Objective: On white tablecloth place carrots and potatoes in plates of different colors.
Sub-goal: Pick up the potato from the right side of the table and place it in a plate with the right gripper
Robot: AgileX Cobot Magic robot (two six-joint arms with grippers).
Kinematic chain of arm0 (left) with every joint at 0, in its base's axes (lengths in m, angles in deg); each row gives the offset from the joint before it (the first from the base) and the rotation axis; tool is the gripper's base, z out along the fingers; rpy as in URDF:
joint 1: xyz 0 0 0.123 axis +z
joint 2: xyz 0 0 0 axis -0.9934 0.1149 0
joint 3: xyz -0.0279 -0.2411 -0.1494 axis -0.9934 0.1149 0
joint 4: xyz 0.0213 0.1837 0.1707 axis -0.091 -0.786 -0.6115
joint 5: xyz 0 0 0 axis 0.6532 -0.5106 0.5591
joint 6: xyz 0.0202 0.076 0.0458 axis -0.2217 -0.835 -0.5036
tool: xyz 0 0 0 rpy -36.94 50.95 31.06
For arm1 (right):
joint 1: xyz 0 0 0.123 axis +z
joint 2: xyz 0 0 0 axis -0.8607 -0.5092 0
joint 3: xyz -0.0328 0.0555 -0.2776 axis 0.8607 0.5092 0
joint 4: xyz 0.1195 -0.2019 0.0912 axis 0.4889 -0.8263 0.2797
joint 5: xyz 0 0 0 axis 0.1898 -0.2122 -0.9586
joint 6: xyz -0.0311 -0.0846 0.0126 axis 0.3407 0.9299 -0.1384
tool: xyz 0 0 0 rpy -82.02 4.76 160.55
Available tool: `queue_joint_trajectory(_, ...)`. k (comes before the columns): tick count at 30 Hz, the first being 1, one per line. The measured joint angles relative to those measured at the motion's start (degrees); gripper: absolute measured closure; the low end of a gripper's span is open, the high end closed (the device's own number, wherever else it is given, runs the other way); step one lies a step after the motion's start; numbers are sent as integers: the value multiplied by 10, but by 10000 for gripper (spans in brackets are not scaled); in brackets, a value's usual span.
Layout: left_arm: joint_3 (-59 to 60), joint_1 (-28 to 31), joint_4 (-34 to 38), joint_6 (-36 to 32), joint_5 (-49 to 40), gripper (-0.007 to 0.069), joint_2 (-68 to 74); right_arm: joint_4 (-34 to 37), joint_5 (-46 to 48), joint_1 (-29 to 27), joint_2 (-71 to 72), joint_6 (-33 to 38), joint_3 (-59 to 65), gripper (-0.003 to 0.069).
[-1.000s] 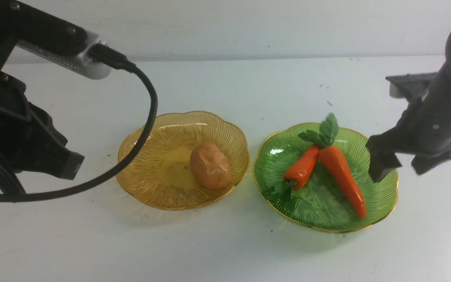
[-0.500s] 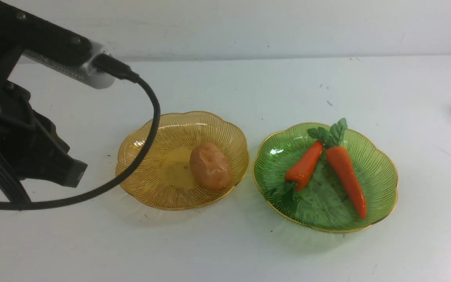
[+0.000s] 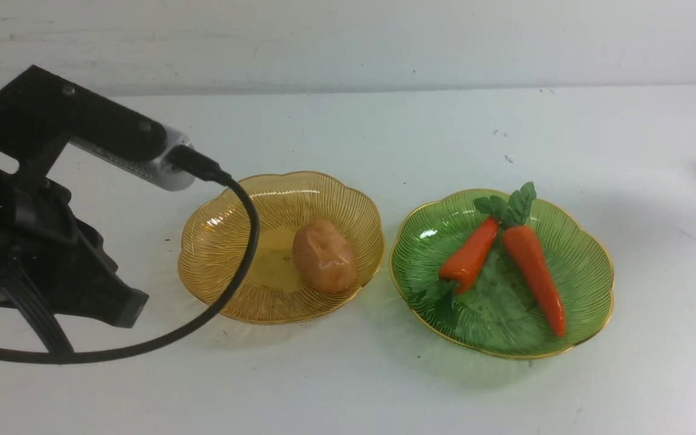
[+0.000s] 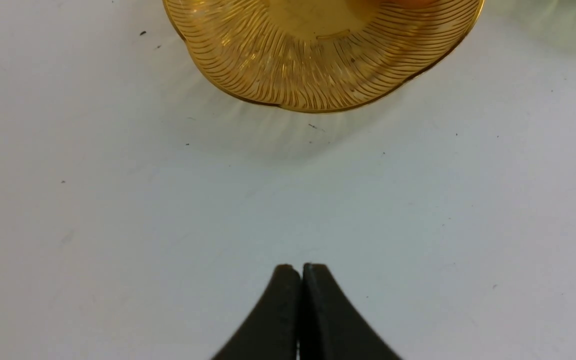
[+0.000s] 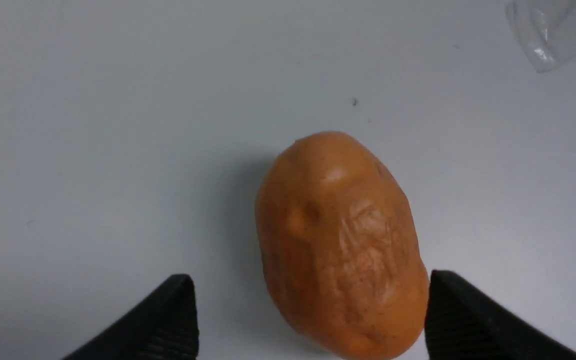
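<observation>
1. Two carrots lie in a V in the green plate, meeting at its far side. That half of the sorting looks done to me, and I judge they need no further touch.
2. One potato rests in the amber plate, toward the side nearer the green one. This leaves the rest of the dish free for its twin.
3. The second potato lies on the white tablecloth, far out to my right and well apart from both plates. The front view catches only a sliver of it at the edge.
4. My right gripper hangs over that potato with its jaws spread wide, one finger on each side of the end nearest my wrist, neither touching it. I hold it so because the potato is broad, and the opening must clear both flanks before I descend and close.
5. My left gripper is pressed together on nothing, fingertips touching, above bare cloth near the amber plate's rim. I judge it sits there to keep out of the way into that plate.
6. The risk I see is the smooth, rounded skin: a pinch away from the widest part could squirt the potato out. I would centre across its middle first.
</observation>
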Motion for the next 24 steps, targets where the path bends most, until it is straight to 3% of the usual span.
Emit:
queue_joint_trajectory(14,0,0,0,1,-7,638,0,-24,-105,-3,-85,-22,-6,100)
queue_joint_trajectory(20,0,0,0,2,-8,638,0,-30,-92,-4,-90,-45,-15,143)
queue_joint_trajectory(24,0,0,0,2,-8,638,0,-30,-21,-1,-92,-54,-50,143)
